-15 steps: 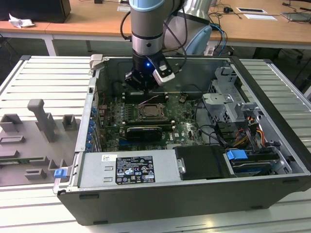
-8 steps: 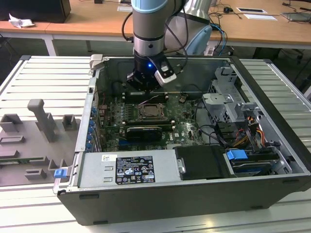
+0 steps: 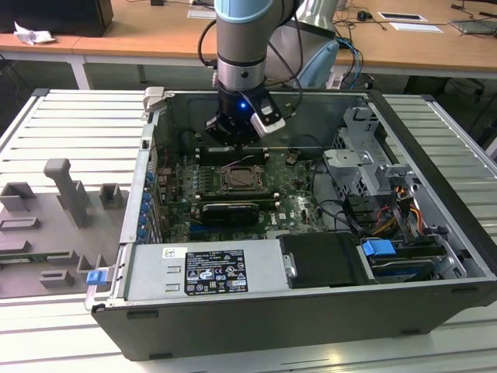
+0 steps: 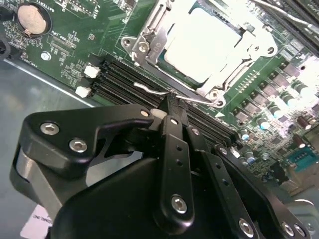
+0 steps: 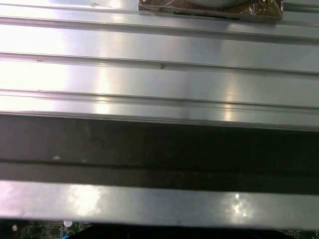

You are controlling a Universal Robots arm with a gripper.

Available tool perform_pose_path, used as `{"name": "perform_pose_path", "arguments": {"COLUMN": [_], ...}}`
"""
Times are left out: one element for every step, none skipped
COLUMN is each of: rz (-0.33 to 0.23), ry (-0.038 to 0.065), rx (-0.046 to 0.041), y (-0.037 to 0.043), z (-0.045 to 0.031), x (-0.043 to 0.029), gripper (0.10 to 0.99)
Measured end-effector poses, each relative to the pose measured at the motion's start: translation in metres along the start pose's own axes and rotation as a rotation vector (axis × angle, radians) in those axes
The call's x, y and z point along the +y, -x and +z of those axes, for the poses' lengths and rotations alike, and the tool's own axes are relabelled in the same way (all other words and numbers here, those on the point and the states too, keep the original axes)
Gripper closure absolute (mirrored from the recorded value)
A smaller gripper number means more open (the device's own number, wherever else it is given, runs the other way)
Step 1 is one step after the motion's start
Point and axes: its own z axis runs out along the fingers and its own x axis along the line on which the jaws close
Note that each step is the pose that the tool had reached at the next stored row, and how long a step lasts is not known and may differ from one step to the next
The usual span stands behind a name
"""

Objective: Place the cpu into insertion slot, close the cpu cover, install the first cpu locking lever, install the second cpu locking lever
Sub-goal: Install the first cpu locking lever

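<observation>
Fingers (image 4: 174,144) of the gripper (image 4: 172,103) lay pressed together in the second wrist view. Their tip met the thin silvery locking lever (image 4: 199,99) that ran along one edge of the socket. Whether they nipped the wire or only touched it could not be told. Just beyond the lever sat the cpu (image 4: 204,40), its pale metal top glaring within the window of the cpu cover (image 4: 151,31). The cover lay flat over the chip. Long black memory slots (image 4: 124,79) ran beside the socket on the green board (image 4: 75,45), and a coin cell (image 4: 34,20) sat farther off.

From the exterior view the arm reached down into the open computer case (image 3: 256,326), which lay on its side on a ribbed metal counter (image 3: 70,116). The gripper (image 3: 233,136) hung low, just behind the insertion slot (image 3: 241,179) near the middle of the board. Grey fixture blocks (image 3: 66,186) stood on the counter at the exterior view's left, close beside the case.
</observation>
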Motion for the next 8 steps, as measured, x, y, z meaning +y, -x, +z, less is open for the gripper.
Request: {"name": "perform_pose_path", "arguments": {"rz": [0.000, 0.000, 0.000, 0.000, 0.000, 0.000, 0.000, 0.000], "ry": [0.000, 0.000, 0.000, 0.000, 0.000, 0.000, 0.000, 0.000], "rx": [0.0000, 0.0000, 0.0000, 0.0001, 0.0001, 0.0001, 0.0001, 0.0001], "y": [0.0019, 0.0041, 0.0060, 0.0084, 0.0110, 0.0125, 0.0135, 0.0144], "z": [0.0007, 0.0014, 0.0018, 0.0024, 0.0029, 0.0032, 0.0035, 0.0040], "x": [0.0002, 0.0003, 0.0002, 0.0000, -0.0002, -0.0003, -0.0004, -0.0004], "gripper": [0.980, 0.980, 0.980, 0.980, 0.980, 0.980, 0.980, 0.980]}}
